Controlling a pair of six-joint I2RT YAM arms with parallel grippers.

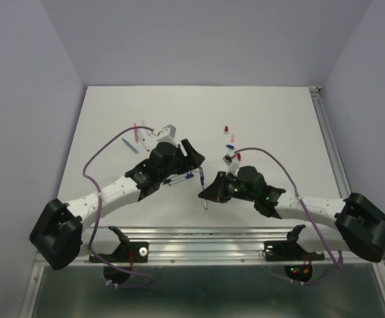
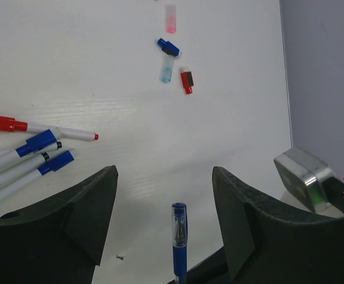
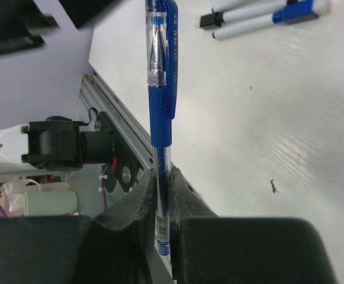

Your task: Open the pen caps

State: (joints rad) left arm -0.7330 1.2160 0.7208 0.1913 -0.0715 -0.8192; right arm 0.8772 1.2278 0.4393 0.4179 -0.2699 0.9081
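My right gripper (image 3: 163, 177) is shut on the clear lower barrel of a blue gel pen (image 3: 160, 112), which points away from it over the table. The pen's cap (image 3: 160, 41), clear with a blue clip, sits on its far end. That capped end (image 2: 179, 228) stands in the gap of my left gripper (image 2: 164, 171), whose jaws are wide open and touch nothing. From above, the two grippers (image 1: 197, 162) (image 1: 209, 192) meet nose to nose at table centre with the pen (image 1: 202, 177) between them. Loose caps lie beyond: pink (image 2: 170, 19), blue (image 2: 168, 46), pale blue (image 2: 166, 73), red (image 2: 187, 80).
Several capped white pens (image 2: 23, 157) lie bunched to the left, with a red-capped one (image 2: 0, 122) among them. More pens (image 1: 139, 136) lie at the table's back left. A metal rail (image 1: 199, 232) runs along the near edge. My right wrist's camera housing (image 2: 305, 177) sits close by.
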